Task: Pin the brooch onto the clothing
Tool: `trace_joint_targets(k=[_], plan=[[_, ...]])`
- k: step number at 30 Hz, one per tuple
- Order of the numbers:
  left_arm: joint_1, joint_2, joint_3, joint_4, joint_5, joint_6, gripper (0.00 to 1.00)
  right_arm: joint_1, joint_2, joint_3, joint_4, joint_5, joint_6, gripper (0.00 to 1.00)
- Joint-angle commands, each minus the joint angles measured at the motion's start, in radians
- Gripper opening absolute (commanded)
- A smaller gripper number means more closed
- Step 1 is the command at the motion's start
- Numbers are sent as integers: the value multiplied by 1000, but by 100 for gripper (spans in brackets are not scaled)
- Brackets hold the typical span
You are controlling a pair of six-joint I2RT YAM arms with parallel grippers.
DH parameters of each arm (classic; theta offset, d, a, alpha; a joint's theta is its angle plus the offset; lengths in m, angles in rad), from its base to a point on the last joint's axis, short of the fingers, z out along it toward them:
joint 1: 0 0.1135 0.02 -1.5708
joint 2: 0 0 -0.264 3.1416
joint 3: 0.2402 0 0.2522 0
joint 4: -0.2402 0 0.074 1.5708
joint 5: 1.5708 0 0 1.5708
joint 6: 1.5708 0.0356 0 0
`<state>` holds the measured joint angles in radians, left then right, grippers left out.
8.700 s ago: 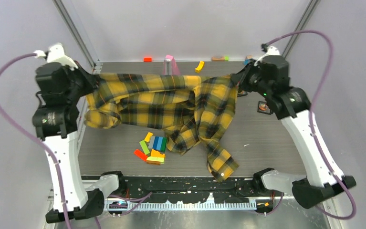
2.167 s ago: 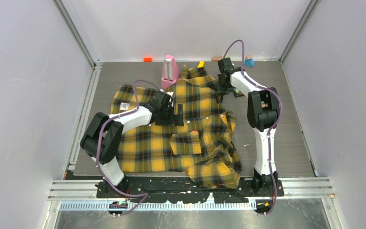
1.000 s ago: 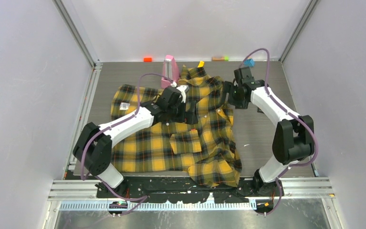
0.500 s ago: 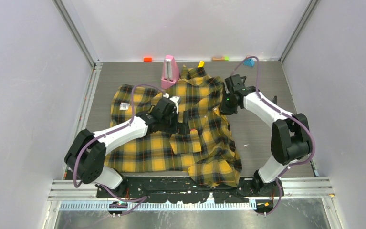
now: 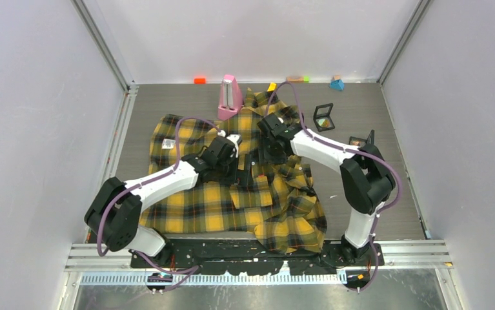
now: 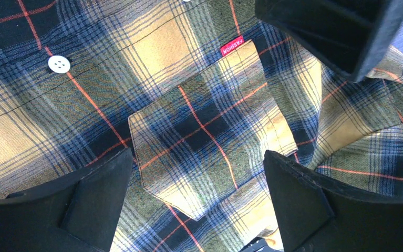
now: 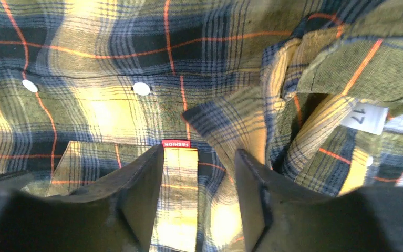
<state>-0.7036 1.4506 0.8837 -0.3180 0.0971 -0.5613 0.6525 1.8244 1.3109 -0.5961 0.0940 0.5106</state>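
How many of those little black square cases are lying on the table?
2. One case lies on bare table just right of the shirt collar; the second case is nearer, beside the right arm's elbow. Others could be under the shirt.

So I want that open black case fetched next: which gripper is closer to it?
Right. The right gripper is over the middle of the shirt, just left of the case. The left gripper is further left, over the chest pocket.
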Motion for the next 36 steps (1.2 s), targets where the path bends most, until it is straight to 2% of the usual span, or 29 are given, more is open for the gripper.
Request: trace_joint_targets(k=[1,3,5,9,14,16,21,31,36], plan=[[6,-4,22,31,-10,9,100,-7,-136,80,-25,69,-3,68],[6,0,27,27,-8,10,100,-11,-196,80,-57,114,-13,77],[6,3,28,27,-7,9,100,-28,-246,64,-91,153,-14,82],[5,6,28,33,-2,8,100,-152,-325,-38,-100,139,10,83],[6,6,32,37,5,7,100,-291,-381,-213,25,-24,69,82],[6,5,33,35,0,9,100,-314,-377,-283,79,-72,97,80],[6,-3,34,24,-6,13,100,-318,-306,-329,173,-178,141,72],[6,-42,20,-2,-39,18,100,-318,-226,-354,254,-199,234,61],[5,-47,5,36,-6,23,100,-318,-210,-366,270,-205,253,51]])
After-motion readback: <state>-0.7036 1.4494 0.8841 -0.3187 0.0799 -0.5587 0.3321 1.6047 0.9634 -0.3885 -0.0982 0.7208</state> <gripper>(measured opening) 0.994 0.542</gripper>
